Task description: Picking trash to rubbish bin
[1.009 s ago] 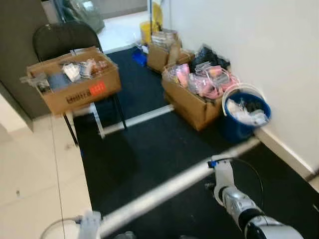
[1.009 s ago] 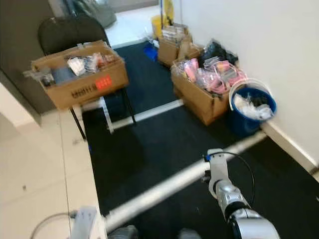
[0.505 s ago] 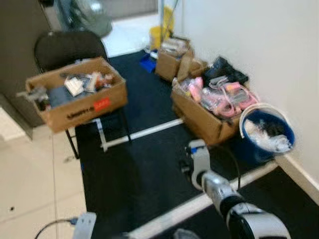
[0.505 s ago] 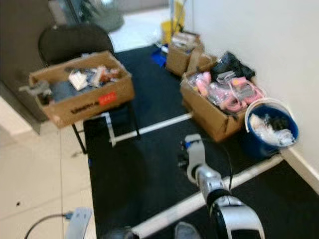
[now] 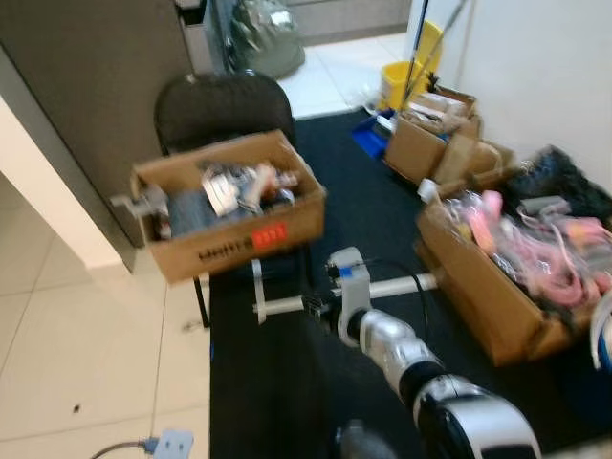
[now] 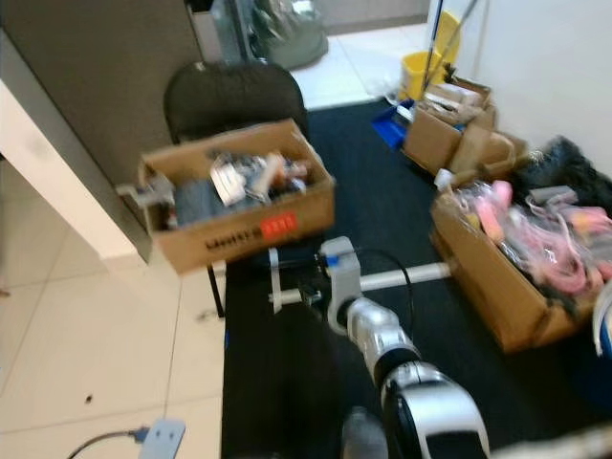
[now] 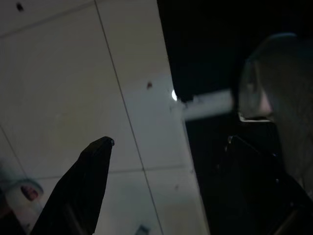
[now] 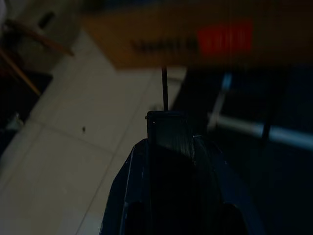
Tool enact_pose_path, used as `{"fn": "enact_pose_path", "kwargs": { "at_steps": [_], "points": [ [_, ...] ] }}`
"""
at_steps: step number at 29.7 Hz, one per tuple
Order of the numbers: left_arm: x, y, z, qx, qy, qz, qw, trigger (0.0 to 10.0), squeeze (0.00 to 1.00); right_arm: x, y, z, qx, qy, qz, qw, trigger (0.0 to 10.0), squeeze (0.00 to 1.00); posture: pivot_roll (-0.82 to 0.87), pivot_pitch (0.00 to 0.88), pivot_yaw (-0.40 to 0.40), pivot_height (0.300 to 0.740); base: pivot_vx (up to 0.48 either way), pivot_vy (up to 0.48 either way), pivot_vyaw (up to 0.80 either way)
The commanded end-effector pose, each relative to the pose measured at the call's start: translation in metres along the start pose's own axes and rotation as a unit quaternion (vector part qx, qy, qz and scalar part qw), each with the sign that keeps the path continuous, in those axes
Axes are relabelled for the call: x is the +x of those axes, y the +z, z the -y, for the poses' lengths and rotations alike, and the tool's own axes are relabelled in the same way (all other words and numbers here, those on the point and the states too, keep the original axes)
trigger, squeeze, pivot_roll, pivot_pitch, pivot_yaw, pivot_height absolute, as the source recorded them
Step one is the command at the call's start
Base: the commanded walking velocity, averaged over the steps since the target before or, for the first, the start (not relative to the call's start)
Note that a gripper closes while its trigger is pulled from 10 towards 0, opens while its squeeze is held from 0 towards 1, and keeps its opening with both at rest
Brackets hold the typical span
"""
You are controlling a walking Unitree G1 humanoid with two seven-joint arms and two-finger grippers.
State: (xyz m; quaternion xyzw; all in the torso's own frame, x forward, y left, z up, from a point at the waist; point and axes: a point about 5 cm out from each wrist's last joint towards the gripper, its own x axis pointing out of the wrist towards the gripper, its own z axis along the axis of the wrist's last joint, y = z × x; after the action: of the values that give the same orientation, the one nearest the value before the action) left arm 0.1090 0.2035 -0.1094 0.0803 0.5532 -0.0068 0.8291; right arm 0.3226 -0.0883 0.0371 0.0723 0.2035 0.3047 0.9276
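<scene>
Black carpet (image 5: 277, 382) beside pale tiles: we are extending our right tool (image 8: 166, 127), fingers closed on a dark rectangular object, toward a chair-borne cardboard box (image 5: 229, 215); left tool (image 7: 166, 161) is hanging wide apart.

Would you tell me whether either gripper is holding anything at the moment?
One is: the left gripper is open over the floor, and the right gripper is shut with a dark rectangular object between its fingers.

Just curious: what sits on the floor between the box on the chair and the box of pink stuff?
In the eye views, between the chair box and the pink-filled box lie dark carpet and a white tape line.
</scene>
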Motion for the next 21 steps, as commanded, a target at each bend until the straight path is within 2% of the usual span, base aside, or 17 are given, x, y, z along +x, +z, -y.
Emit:
{"fn": "enact_pose_path", "kwargs": {
  "at_steps": [1, 2, 12, 21],
  "points": [
    [-0.001, -0.009, 0.003, 0.005, -0.007, -0.013, 1.000, 10.0, 0.00, 0.004, 0.005, -0.008, 0.008, 0.023, 0.018, 1.000, 10.0, 0.00, 0.00, 0.054, 0.030, 0.740, 0.480, 0.000, 0.00],
    [-0.001, -0.009, 0.004, 0.004, -0.008, -0.014, 1.000, 10.0, 0.00, 0.008, 0.013, -0.015, 0.009, 0.049, 0.033, 0.998, 10.0, 0.00, 0.00, 0.056, 0.030, 0.740, 0.480, 0.000, 0.00],
    [-0.002, -0.012, 0.007, 0.000, -0.009, -0.017, 1.000, 10.0, 0.00, 0.016, 0.035, -0.028, 0.022, 0.088, 0.078, 0.993, 10.0, 0.00, 0.01, 0.065, 0.023, 0.740, 0.480, 0.000, 0.00],
    [-0.002, -0.016, 0.006, -0.006, 0.000, -0.020, 1.000, 10.0, 0.00, 0.024, 0.047, -0.044, -0.003, 0.106, 0.096, 0.990, 10.0, 0.00, 0.01, 0.072, 0.024, 0.740, 0.465, 0.000, 0.00]
  ]
}}
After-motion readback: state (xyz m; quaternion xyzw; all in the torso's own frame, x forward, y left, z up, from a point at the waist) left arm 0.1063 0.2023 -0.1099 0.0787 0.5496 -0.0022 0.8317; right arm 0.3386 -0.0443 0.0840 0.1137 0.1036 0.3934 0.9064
